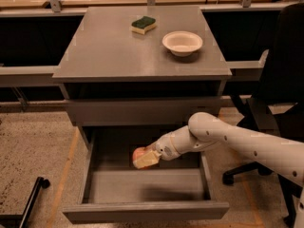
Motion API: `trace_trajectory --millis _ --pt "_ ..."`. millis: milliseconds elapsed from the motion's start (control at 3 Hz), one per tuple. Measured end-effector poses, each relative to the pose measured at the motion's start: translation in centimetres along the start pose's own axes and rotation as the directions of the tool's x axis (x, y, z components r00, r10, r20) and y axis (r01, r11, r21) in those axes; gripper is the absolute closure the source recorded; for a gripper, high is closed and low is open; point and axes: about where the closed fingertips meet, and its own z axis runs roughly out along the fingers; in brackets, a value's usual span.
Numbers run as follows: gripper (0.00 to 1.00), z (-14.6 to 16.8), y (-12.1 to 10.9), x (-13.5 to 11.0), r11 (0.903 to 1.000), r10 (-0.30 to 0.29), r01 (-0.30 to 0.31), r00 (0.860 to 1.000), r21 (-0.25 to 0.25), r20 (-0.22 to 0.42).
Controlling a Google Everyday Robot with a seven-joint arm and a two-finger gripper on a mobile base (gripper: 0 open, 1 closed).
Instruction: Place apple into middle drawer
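The apple (140, 154), red-orange with a pale yellowish patch, is held in my gripper (146, 157) inside the open middle drawer (142, 210). The drawer is a wide shallow grey box pulled out at the bottom of the grey cabinet. My white arm (228, 139) reaches in from the right, over the drawer's right wall. The gripper is shut on the apple, a little above the drawer floor near the drawer's back half. The lower side of the apple is hidden by the fingers.
A green-and-yellow sponge (144, 24) and a white bowl (182, 42) sit on the cabinet top (104, 51). A black office chair (280, 89) stands at the right. A black wheeled leg (28, 201) is on the speckled floor at the lower left.
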Motion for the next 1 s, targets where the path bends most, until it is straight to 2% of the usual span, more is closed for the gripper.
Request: trace_trajectory --millis 667,1000 --pt "1.0 3.7 -0.8 2.2 0.9992 -0.015 0.014 1.0 -0.037 -0.012" --pt "1.0 5.0 -2.2 4.4 0.9986 0.004 -0.003 1.0 -0.053 0.013"
